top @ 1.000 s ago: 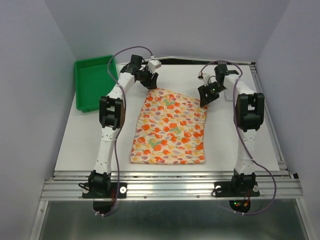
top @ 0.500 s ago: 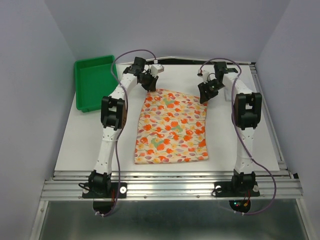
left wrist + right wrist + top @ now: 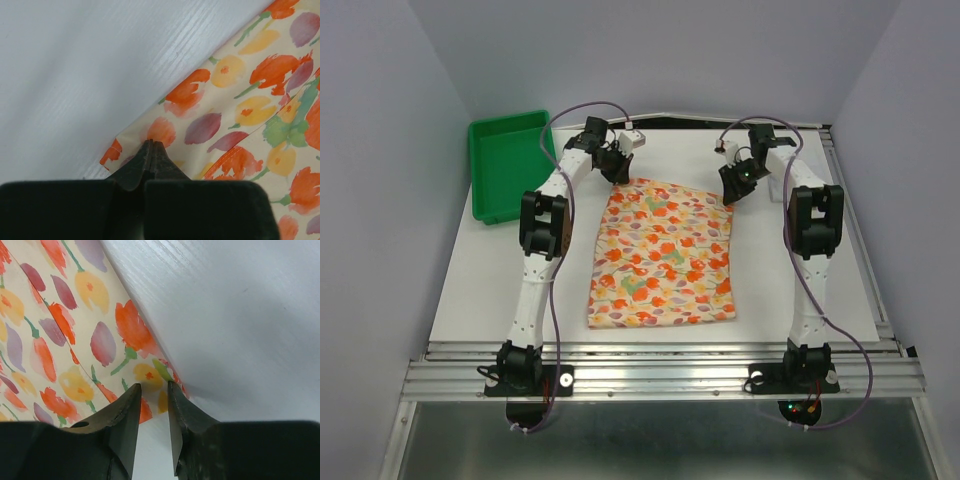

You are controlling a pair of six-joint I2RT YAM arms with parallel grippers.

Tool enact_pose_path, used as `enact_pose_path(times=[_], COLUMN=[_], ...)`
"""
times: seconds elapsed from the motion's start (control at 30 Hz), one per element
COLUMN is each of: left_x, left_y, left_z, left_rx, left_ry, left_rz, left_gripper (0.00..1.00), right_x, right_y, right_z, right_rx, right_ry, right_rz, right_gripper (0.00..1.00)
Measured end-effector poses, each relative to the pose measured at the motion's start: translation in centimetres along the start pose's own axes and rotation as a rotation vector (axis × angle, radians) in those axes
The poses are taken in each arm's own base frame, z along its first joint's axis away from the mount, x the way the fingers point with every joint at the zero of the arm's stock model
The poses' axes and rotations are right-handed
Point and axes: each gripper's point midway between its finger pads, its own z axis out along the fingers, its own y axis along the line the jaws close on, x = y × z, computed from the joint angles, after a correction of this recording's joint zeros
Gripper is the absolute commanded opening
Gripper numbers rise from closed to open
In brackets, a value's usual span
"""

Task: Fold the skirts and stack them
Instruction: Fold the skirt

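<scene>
Skirt: You find the flower-print skirt [image 3: 665, 255] spread flat in the middle of the overhead frame, on the white table [image 3: 470, 290]. Its wider end faces the lower edge of the frame and its narrower end faces the upper edge.
Left claw, place: The left claw [image 3: 617, 170] sits at the upper left corner of the skirt.
Left claw, state: In the left wrist view the fingers [image 3: 140, 167] are pressed together with no gap. Their tips rest over the corner of the printed cloth. You cannot tell whether any cloth is caught between them.
Right claw, place: The right claw [image 3: 733, 190] sits at the upper right corner of the skirt.
Right claw, state: In the right wrist view the fingers [image 3: 125, 412] stand slightly spread with a narrow gap. The edge of the cloth lies at their tips, and bare table shows through the gap lower in the frame.
Tray: The green tray [image 3: 500, 170] lies in the upper left of the overhead frame, well apart from the skirt.
</scene>
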Motion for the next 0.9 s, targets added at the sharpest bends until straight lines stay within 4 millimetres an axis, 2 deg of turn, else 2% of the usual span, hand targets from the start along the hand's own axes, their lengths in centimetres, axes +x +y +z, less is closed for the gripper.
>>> enact_pose_path(times=[0.1,0.13,0.33,0.6,0.73,0.9], left_x=[-0.1,0.0,-0.1,-0.7,-0.6,-0.5], left_y=[0.1,0.1,0.1,0.1,0.0,0.0], left_z=[-0.1,-0.1,-0.6,-1.1,-1.2,-1.2], left_rx=[-0.006,-0.008,-0.010,-0.013,-0.012,-0.011], left_ry=[-0.001,0.001,0.003,-0.005,0.000,0.002], left_rz=[0.010,0.016,0.051,0.087,0.092,0.098], left_gripper=[0.00,0.00,0.00,0.00,0.00,0.00], right_x=[0.0,0.0,-0.4,-1.7,-2.3,-3.4], right_y=[0.0,0.0,-0.1,-1.1,-1.4,-1.7], right_z=[0.0,0.0,0.0,-0.1,-0.4,-0.8], right_rx=[0.002,0.002,0.014,0.072,0.085,0.078], right_ry=[0.000,0.000,-0.013,-0.046,-0.065,-0.108], right_rz=[0.001,0.003,0.039,0.042,0.035,0.022], right_gripper=[0.37,0.44,0.68,0.70,0.63,0.63])
